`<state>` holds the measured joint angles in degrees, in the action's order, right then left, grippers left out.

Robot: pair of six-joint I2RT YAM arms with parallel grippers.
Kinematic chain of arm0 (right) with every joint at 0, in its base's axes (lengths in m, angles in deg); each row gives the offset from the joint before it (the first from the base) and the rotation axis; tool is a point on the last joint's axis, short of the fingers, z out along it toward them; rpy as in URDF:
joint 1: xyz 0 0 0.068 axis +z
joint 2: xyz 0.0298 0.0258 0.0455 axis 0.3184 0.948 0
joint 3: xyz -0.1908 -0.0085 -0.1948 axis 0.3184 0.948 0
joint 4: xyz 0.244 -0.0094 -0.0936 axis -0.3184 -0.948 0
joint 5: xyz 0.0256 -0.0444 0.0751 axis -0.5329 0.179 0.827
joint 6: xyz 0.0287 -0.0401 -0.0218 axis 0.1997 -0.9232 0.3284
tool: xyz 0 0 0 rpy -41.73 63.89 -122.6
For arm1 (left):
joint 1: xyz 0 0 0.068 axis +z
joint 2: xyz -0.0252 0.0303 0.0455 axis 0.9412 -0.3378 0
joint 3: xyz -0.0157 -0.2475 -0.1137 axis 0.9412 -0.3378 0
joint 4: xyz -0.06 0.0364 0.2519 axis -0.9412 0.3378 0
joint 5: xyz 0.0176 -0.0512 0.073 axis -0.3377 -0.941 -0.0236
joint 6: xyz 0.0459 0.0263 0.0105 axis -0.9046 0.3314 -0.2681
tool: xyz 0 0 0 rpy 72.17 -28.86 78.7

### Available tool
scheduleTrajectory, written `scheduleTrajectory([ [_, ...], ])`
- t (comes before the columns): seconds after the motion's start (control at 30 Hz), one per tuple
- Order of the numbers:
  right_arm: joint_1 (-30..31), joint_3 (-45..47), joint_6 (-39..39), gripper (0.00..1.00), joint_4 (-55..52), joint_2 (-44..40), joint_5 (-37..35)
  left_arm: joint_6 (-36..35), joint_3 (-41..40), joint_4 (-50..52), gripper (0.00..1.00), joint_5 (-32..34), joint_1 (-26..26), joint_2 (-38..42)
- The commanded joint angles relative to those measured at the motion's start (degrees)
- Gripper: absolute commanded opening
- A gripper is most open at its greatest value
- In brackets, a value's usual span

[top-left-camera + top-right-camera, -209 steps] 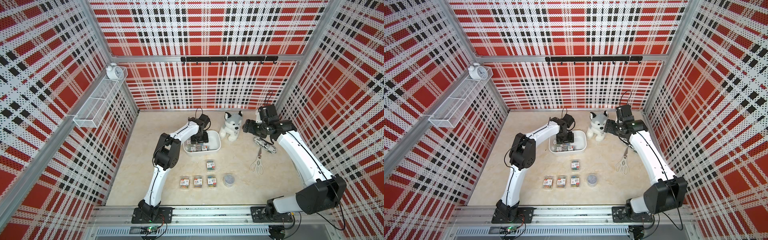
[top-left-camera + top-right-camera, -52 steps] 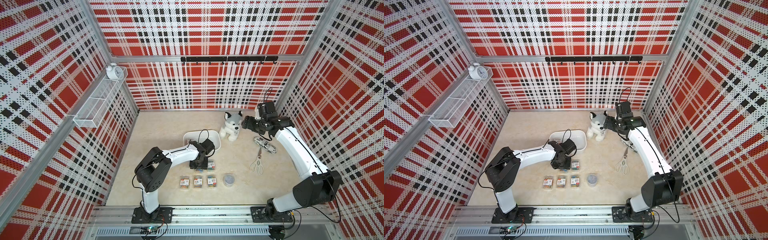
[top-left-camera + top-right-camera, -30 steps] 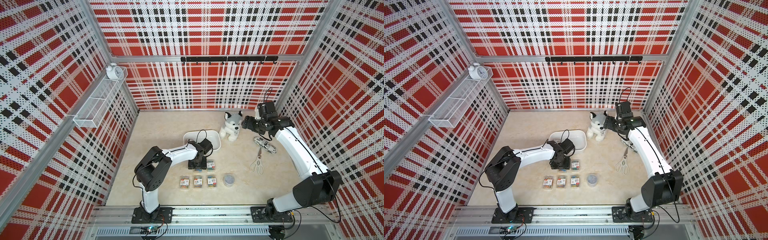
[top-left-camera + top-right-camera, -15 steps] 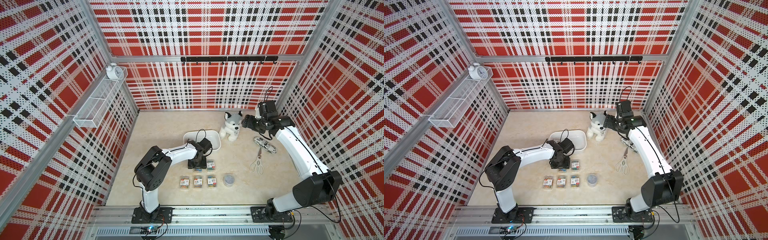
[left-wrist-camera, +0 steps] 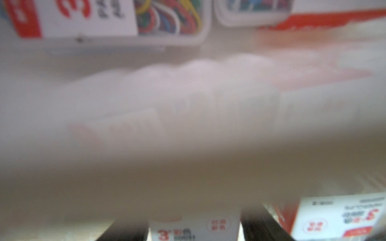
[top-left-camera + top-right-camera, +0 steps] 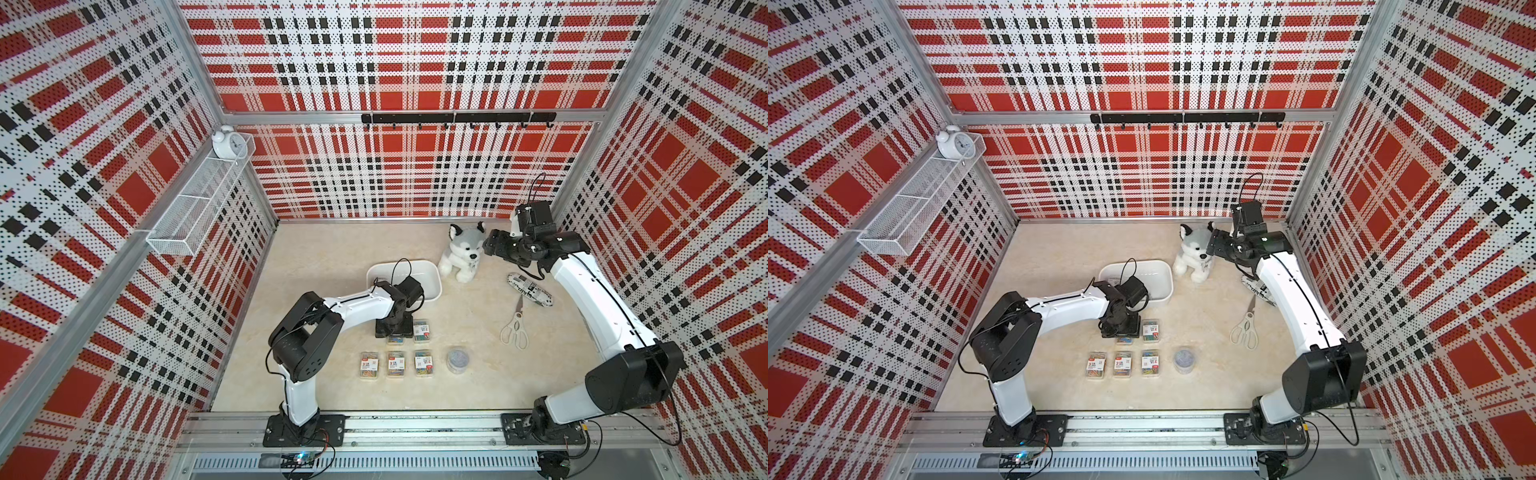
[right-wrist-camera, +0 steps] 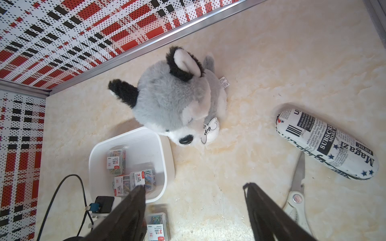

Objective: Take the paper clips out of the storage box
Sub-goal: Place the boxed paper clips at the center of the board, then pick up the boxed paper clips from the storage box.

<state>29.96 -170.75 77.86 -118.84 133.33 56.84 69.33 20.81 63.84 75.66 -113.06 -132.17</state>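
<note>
Reaching down to the tabletop just in front of the storage box (image 6: 428, 276), the left gripper (image 6: 395, 331) stands over one case (image 5: 194, 229) of paper clips. Its two dark fingers (image 5: 125, 232) flank the labelled case on either side in the left wrist view. Whether they pinch it or only stand against it cannot be told, since most of that view is a pale blur. In both top views the gripper covers nearly all of this case, leaving only a coloured edge showing. A second case (image 6: 422, 330) lies just beside it, on the right arm's side. Nearer the robot's base sits a row of three cases (image 6: 396, 364) with a round tub (image 6: 457, 360) of grey contents at its end, all out on the table and apart from the box. Three more cases (image 7: 116, 159) lie inside the box in the right wrist view; two of them overlap and are partly cut off by a finger of the right gripper (image 7: 195, 187). In the top views the left arm's wrist and cable hide that part of the box. The right gripper hangs with its fingers spread wide and nothing between them, close to the head of a plush dog (image 6: 461, 257). Scissors (image 6: 515, 328) and a newsprint-patterned glasses case (image 6: 530, 289) lie on the table by its arm.
</note>
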Motion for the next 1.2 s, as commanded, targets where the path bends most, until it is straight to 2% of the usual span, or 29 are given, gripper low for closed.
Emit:
scheduleTrajectory([
  [0.0,-0.6,-1.2,-0.15,0.8,0.15,0.2,-0.46,0.03,-1.04,-0.3,0.7,-0.36,-0.08,-0.2],
  [0.63,-0.63,-1.37,-0.15,0.8,0.48,-0.02,-0.04,-0.63,1.13,1.13,0.75,0.19,-0.26,2.15],
  [1.03,-0.59,-2.33,-0.07,0.8,0.67,0.57,0.4,-2.64,9.14,9.52,0.75,2.41,1.07,8.68],
  [1.17,-0.61,-2.47,0.2,0.8,0.93,0.91,0.74,-3.47,13.79,11.91,0.74,5.51,2.53,12.21],
])
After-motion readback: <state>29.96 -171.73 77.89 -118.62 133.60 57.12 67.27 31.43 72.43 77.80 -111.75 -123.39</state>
